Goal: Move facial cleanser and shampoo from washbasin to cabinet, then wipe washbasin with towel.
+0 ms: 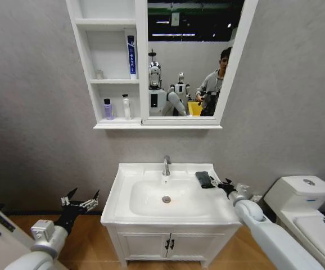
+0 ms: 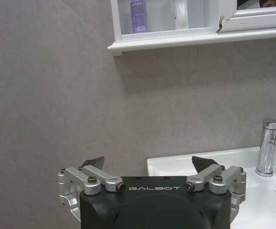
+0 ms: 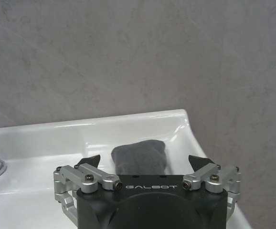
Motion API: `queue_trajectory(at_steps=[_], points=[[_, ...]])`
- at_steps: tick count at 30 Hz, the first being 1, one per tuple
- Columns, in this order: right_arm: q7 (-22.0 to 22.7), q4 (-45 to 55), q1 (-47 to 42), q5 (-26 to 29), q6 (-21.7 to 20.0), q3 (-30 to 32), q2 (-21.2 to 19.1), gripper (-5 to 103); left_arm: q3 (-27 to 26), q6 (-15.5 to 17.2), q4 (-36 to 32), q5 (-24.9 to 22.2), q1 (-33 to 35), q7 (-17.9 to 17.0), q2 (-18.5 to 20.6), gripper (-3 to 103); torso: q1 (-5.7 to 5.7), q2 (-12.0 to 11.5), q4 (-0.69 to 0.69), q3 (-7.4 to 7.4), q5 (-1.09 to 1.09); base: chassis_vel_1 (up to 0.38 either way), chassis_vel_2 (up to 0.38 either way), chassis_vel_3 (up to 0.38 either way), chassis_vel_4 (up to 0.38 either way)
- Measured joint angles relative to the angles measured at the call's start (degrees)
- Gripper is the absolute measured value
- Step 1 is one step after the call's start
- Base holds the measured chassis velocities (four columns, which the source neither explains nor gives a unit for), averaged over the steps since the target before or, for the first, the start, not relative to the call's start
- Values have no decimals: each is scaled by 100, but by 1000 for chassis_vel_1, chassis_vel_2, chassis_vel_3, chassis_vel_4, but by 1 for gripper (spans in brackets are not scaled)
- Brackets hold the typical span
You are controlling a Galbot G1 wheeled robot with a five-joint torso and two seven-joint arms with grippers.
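While the two small bottles stand upright on the lowest shelf of the cabinet [image 1: 140, 67], the purple bottle [image 1: 108, 109] to the left and the white bottle [image 1: 126, 107] just beside it, both with caps pointing up, the towel [image 1: 204, 179] lies on the washbasin [image 1: 123, 194] at its back right corner, right of the chrome tap [image 1: 166, 165]. The towel is a dark folded cloth, flat on the rim, its long axis running from the wall toward the front edge of the basin. The right tool [image 1: 226, 185] sits low over the rim just beside the towel's front end, its fingers [image 3: 91, 161] spread apart with the cloth lying between and ahead of them in the right wrist view; whether they touch it cannot be told. The left tool [image 1: 80, 201] hangs off the basin's left side, clear of the worktop, fingers apart and holding nothing. A tall blue-and-white tube [image 1: 131, 55] stands upright on the middle shelf.
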Motion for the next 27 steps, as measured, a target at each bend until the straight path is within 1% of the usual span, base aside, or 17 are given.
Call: queue_trajectory(at_steps=[1,4,7,13,18,22,23,24,26,27], points=[[17,-193,281,68,-48,-208,84,100,0,0,0,0,0,0,0,100,0,0,0,0,-1,0,0,0,0],[56,-386,536,121,-48,-349,147,100,0,0,0,0,0,0,0,100,0,0,0,0,-1,0,0,0,0],[66,-886,1077,134,-68,-603,230,100,0,-1,0,1,0,-1,0,100,0,0,1,0,-2,0,0,0,0],[1,-1280,1311,112,-166,-829,294,100,0,-1,0,1,0,-1,0,100,0,0,0,0,0,0,0,0,0],[20,-1343,1233,79,-362,-818,335,100,0,-1,0,1,0,-1,0,100,0,1,-1,0,-1,0,0,0,0],[3,-1463,1221,92,-437,-800,398,100,0,-1,0,1,0,-1,0,100,-1,1,-1,-1,-2,0,0,0,0],[-20,-1555,1228,81,-456,-773,449,103,0,-1,0,1,0,-1,0,100,-1,0,-1,-1,-1,0,0,0,0],[-20,-1555,1228,81,-456,-773,449,103,0,-1,0,1,0,-1,0,100,-1,0,-1,-1,-1,0,0,0,0],[-66,-1743,1283,-13,-468,-716,548,94,0,-1,0,1,0,-1,0,100,0,0,1,-1,-2,0,0,0,0],[-66,-1743,1283,-13,-468,-716,548,94,0,-1,0,1,0,-1,0,100,0,0,1,-1,-2,0,0,0,0]])
